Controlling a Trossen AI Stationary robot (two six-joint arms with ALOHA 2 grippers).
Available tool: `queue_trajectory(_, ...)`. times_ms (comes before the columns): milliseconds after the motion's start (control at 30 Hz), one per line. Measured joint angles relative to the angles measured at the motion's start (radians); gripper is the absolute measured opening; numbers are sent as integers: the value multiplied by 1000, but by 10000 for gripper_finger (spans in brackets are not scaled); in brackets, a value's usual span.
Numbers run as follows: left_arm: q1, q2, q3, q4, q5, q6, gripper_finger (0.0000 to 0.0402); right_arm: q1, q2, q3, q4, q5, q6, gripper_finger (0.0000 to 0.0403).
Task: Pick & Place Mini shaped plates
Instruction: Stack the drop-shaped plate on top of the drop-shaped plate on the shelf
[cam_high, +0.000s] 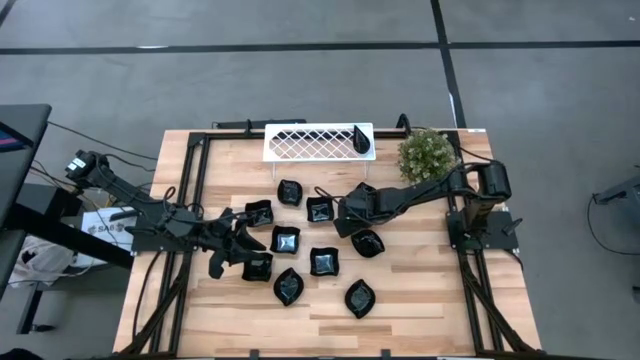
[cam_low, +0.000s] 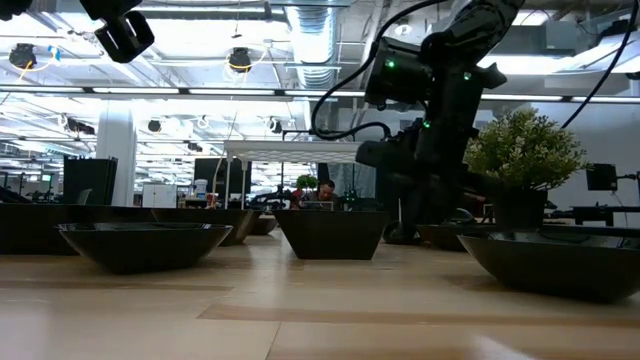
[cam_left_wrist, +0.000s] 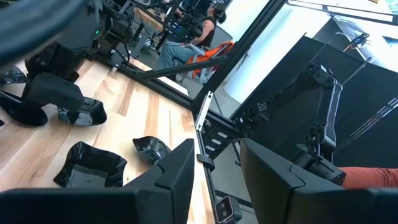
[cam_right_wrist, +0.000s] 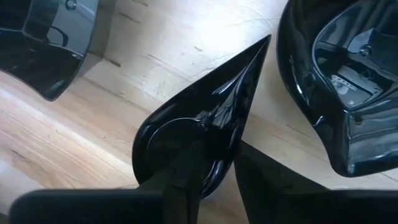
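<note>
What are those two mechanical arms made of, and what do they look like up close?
Both arms are dark, nearly black, built from jointed segments with black cables running along them. The left arm and the right arm each end in a two-part gripper with flat, matte black jaws. The right arm shows small green indicator lights on its housing. No markings are readable.
</note>
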Motion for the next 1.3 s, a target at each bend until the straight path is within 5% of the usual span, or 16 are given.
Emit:
queue_trajectory(367,0,0,0,0,0,2,131,5,6,66,-38,-41,-13,5)
queue_trajectory(800,0,0,0,0,0,1,131,4,6,174,-110,-57,-68,2)
queue_trajectory(1300,3,-4,0,-2,-3,24,131,-10,5,558,-379,66,-254,1)
